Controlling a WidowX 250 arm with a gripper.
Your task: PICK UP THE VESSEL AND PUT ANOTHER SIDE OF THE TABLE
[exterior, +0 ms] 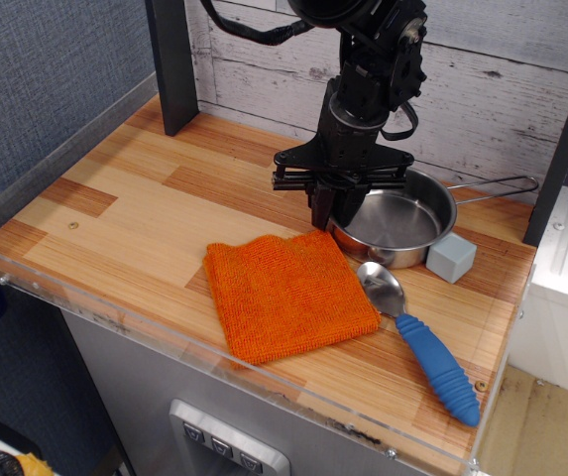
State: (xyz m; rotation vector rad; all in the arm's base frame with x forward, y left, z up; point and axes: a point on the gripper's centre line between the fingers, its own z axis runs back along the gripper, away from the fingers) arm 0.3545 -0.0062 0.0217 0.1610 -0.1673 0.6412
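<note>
The vessel (402, 220), a small shiny steel saucepan with a copper-toned base, stands at the back right of the striped wood table (135, 208). Its thin wire handle (502, 184) points right. My gripper (333, 210) comes down from above at the pan's left rim. Its jaws are drawn close together, one finger inside the pan and one outside, shut on the rim. The pan's base appears to rest on the table or just above it; I cannot tell which.
An orange cloth (288, 293) lies just in front of the gripper, its corner touching the pan. A blue-handled spoon (432, 357) lies front right. A grey block (451, 257) sits against the pan's right side. A dark post (171, 59) stands back left. A clear acrylic rim (115, 317) edges the table.
</note>
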